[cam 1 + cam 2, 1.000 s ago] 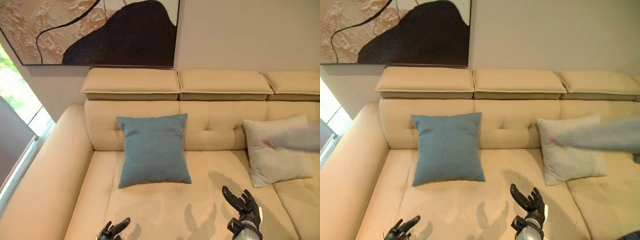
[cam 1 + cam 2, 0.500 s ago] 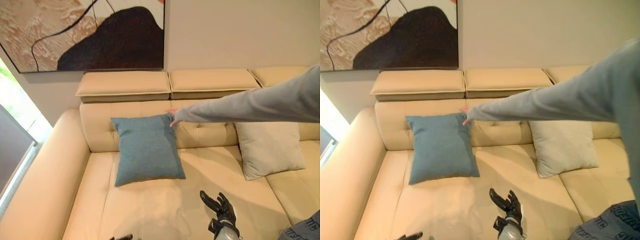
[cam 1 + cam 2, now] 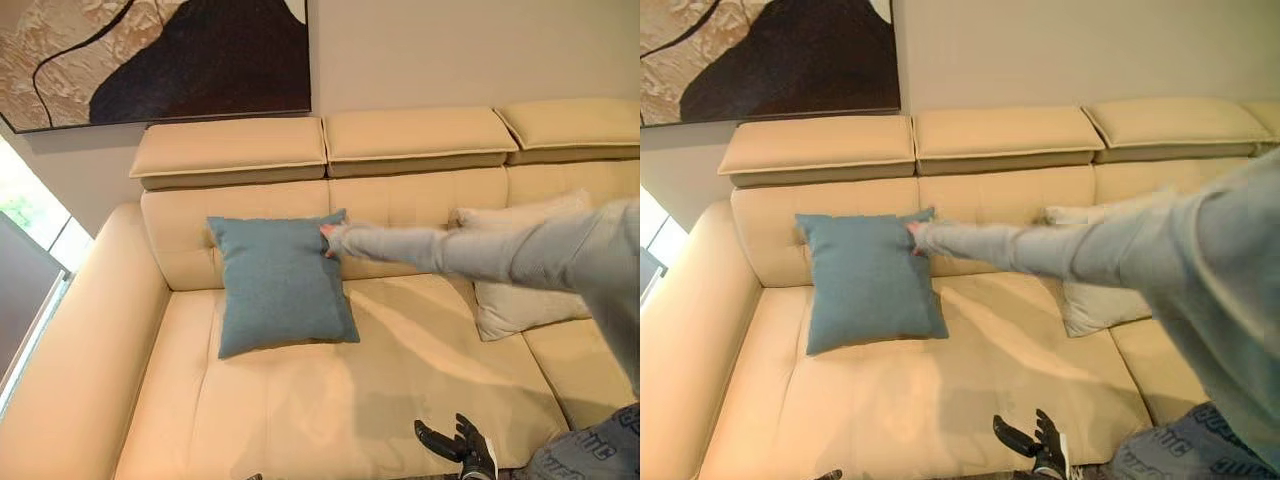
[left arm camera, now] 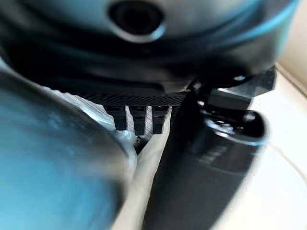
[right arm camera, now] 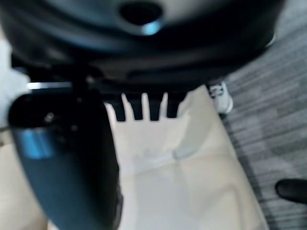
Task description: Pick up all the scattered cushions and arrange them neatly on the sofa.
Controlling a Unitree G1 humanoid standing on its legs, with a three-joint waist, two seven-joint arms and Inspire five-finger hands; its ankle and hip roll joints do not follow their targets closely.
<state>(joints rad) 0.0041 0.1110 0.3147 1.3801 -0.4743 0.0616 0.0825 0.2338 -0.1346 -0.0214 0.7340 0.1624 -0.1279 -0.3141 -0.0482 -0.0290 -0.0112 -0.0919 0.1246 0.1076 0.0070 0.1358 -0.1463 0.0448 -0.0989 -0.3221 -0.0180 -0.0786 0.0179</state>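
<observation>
right robot hand [image 3: 462, 442]: fingers spread, empty, low over seat front edge | left robot hand [image 4: 144, 115]: fingers too blurred to tell | blue cushion [image 3: 278, 282]: upright against sofa [image 3: 250, 400] backrest, person's hand [image 3: 331, 238] at its corner | pale cushion [image 3: 520, 300]: partly hidden by sleeve [image 3: 470, 250]

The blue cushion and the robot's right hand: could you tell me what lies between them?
Bare sofa seat lies between the blue cushion and the right hand, as the left eye view shows. A person's sleeved arm reaches the cushion's upper corner, above that stretch.

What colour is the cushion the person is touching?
The cushion is muted blue, clearest in the left eye view.
</observation>
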